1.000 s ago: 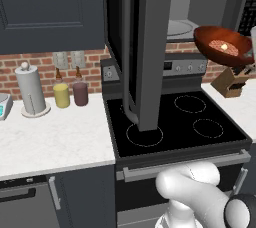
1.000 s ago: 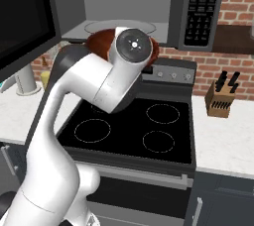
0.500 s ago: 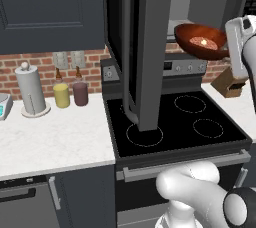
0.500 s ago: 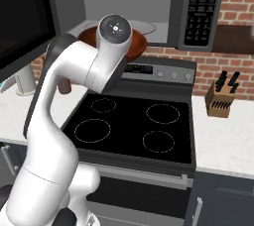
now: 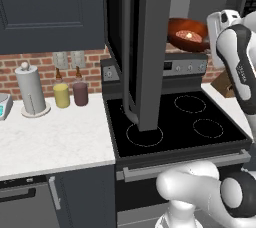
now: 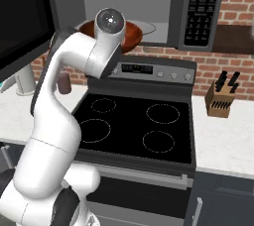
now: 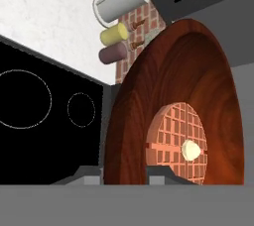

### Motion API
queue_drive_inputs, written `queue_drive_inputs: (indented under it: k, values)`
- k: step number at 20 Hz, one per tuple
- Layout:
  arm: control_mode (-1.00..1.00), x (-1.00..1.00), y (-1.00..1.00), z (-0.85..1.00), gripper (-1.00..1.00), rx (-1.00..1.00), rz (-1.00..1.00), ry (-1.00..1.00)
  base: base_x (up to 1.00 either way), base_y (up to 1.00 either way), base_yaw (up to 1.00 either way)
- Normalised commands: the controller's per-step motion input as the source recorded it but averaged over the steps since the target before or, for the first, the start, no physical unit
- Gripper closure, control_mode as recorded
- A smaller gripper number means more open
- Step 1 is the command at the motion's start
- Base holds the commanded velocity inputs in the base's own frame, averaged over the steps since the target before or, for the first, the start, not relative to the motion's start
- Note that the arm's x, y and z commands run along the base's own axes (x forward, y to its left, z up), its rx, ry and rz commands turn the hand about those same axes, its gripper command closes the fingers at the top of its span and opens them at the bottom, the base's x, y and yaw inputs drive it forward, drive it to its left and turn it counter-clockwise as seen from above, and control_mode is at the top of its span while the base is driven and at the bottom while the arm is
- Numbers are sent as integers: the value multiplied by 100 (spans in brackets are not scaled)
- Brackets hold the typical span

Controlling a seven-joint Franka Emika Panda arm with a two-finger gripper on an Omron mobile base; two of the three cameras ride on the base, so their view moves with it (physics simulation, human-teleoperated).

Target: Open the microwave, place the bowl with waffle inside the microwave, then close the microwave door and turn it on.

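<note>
Carrying bowl (image 5: 188, 34) with waffle (image 7: 177, 143), claw clamped on its rim, toward open microwave (image 6: 149, 2); placement, door closing, start remain.

We can read no text, brand or number anywhere: the button panel (image 6: 200, 7) of the microwave (image 6: 149, 2) shows rows of pale marks too small for us to make out (likewise the display strip on the stove (image 6: 144, 69)).
</note>
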Motion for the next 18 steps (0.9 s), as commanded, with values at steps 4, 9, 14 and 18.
queue_drive_inputs:
  k: [4,9,14,18]
  values:
    - [-100,60,21,17,100,0,0,0,0,0,0]
    - [-100,65,25,10,100,0,0,2,0,0,0]
    - [-100,66,18,4,100,0,0,6,0,0,0]
    - [-100,66,6,0,100,0,0,3,0,0,0]
